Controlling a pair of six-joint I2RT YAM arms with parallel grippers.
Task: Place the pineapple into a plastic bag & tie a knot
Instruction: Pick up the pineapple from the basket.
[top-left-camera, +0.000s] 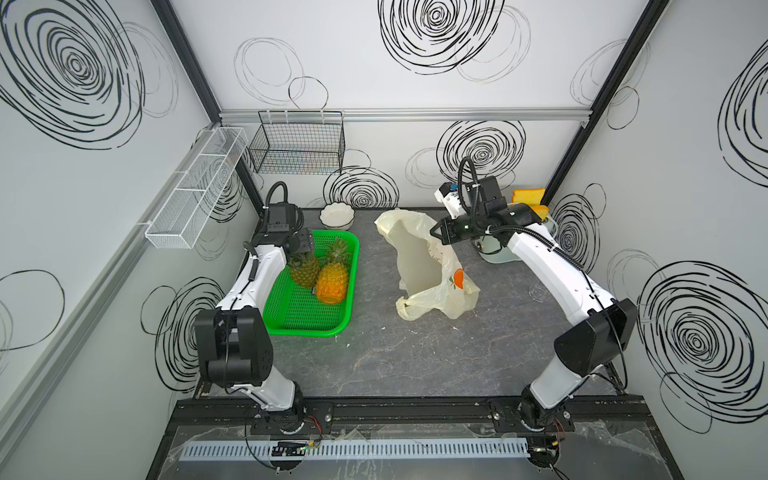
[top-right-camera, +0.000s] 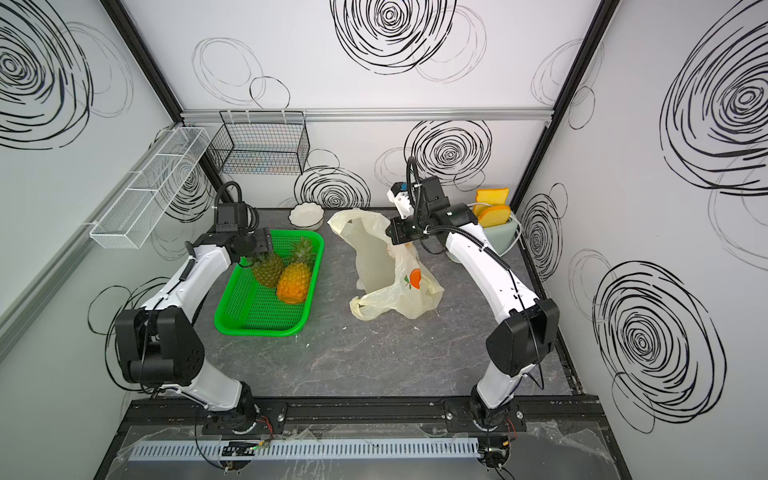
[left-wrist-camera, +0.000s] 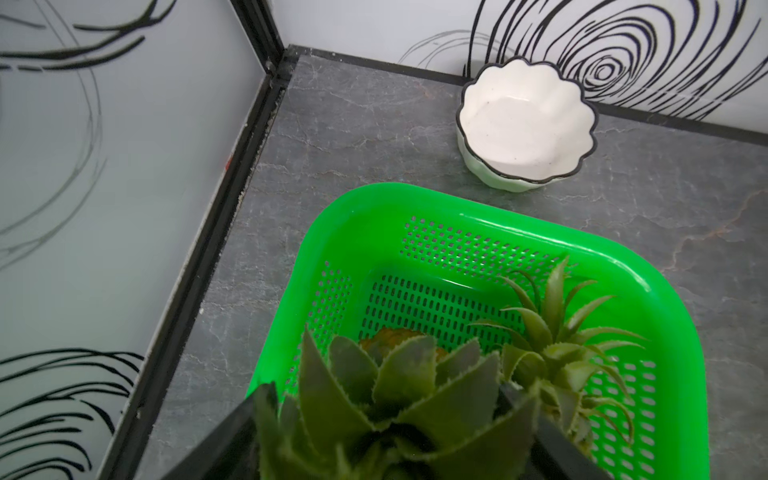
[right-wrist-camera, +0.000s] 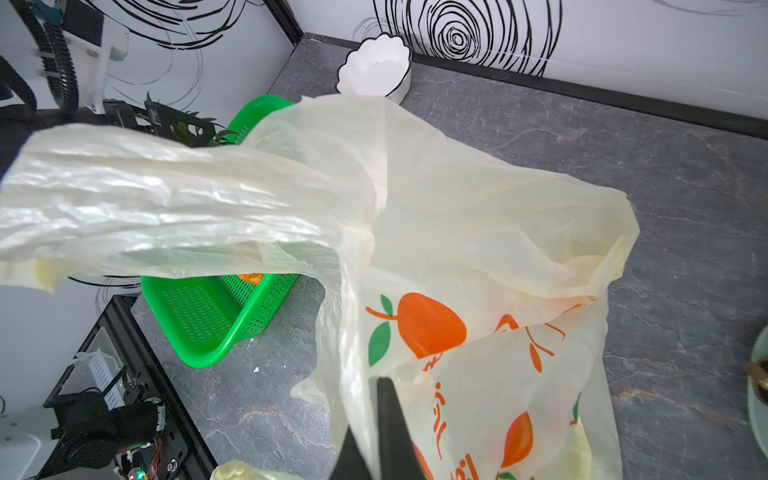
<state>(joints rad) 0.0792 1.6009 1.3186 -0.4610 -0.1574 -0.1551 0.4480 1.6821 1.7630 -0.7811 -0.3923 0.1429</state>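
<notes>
Pinching the plastic bag (top-left-camera: 419, 266) rim, right jaws hold it up; left jaws gape astride the pineapple (top-left-camera: 304, 272) crown.

The dark grey marbled tabletop (top-left-camera: 415, 353) carries a green basket (top-left-camera: 307, 332) at 9 o'clock, a white bowl (top-left-camera: 336, 216) at 11, the plastic bag (top-left-camera: 419, 257) near centre and a toaster (top-right-camera: 505, 239) at 2 o'clock.

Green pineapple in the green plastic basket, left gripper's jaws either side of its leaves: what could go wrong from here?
1. The left gripper straddles only the leafy crown of the dark green pineapple; the leaves may slip when lifted.
2. The orange-yellow pineapple lies close beside it and may get dragged.
3. The right gripper pinches one edge of the thin pale-yellow plastic bag; its limp mouth may sag shut.
</notes>
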